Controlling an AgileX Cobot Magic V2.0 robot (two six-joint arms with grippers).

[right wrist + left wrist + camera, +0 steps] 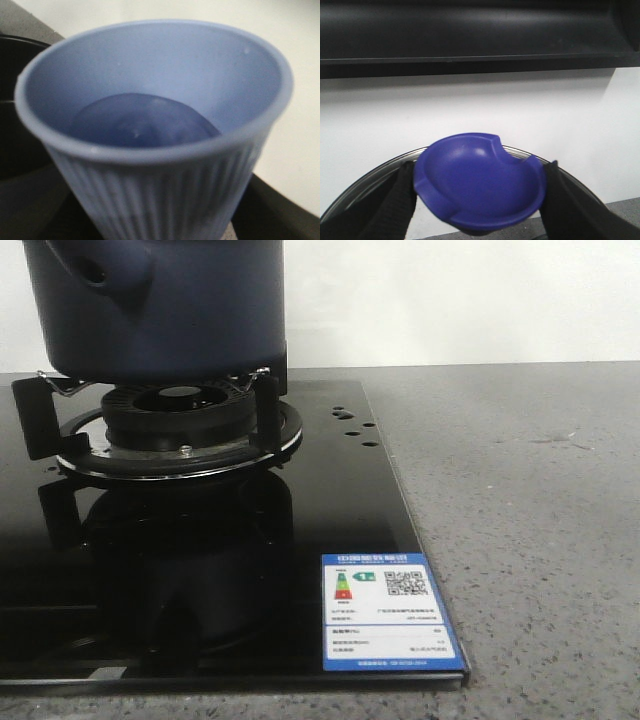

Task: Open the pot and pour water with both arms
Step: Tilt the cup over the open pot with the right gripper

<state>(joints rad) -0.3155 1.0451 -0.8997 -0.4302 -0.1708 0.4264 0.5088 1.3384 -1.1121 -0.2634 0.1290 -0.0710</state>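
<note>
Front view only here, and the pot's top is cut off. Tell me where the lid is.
Observer: The left gripper holds the blue lid between its fingers, knob side towards the wrist camera.
Operator: Now report the cup.
Observer: The pale blue ribbed cup fills the right wrist view, mouth towards the camera.
Operator: Give me its contents.
Observer: Water shows inside.

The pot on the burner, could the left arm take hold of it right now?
Probably not: the left gripper is already shut on the blue lid, so it has no free grip for the pot on the burner.
</note>
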